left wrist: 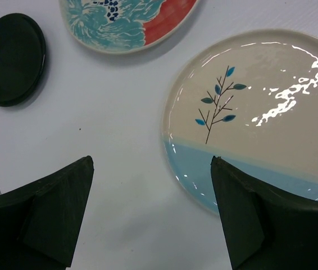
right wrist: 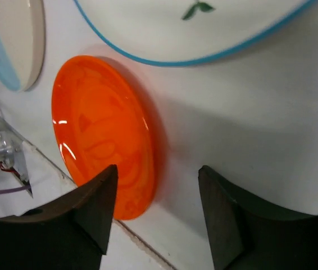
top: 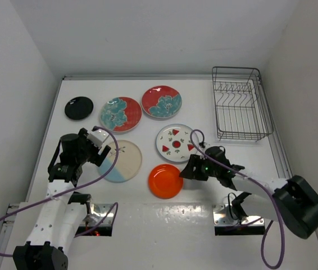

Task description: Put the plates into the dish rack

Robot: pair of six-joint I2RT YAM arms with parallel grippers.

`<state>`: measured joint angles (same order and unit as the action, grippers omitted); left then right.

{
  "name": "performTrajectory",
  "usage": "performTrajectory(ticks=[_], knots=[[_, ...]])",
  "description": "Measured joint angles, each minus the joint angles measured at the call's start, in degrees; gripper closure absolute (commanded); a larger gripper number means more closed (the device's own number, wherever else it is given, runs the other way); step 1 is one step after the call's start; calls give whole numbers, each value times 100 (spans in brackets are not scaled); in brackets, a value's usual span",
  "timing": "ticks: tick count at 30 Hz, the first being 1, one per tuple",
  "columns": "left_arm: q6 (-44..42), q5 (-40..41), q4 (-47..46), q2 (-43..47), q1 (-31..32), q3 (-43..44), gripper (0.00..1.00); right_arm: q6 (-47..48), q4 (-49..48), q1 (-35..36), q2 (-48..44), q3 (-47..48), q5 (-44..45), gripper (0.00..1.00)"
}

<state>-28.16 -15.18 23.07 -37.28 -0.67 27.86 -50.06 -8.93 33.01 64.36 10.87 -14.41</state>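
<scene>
Right end effector [right wrist: 158, 185] (jaws apart) beside orange plate [right wrist: 100, 135].

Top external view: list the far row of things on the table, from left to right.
black plate → left floral plate → right floral plate → dish rack

plain orange plate [top: 166, 181], black plate [top: 78, 108]

Glossy plates [right wrist: 103, 135]; wire rack [top: 240, 107] — metal
</scene>
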Motion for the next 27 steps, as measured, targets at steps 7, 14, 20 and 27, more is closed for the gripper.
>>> performTrajectory(ticks=[7,14,20,27], knots=[[-4,0,-7,44,4,0,10,-15,-730,245,844,199,-485,45],[-4,0,-31,74,7,-17,10,66,-7,262,310,229,-83,33],[-4,-7,-46,74,7,-20,10,-997,573,-313,-688,-90,1154,33],[-4,-13,-50,74,7,-20,10,-2243,-595,-337,-79,-240,2159,36]])
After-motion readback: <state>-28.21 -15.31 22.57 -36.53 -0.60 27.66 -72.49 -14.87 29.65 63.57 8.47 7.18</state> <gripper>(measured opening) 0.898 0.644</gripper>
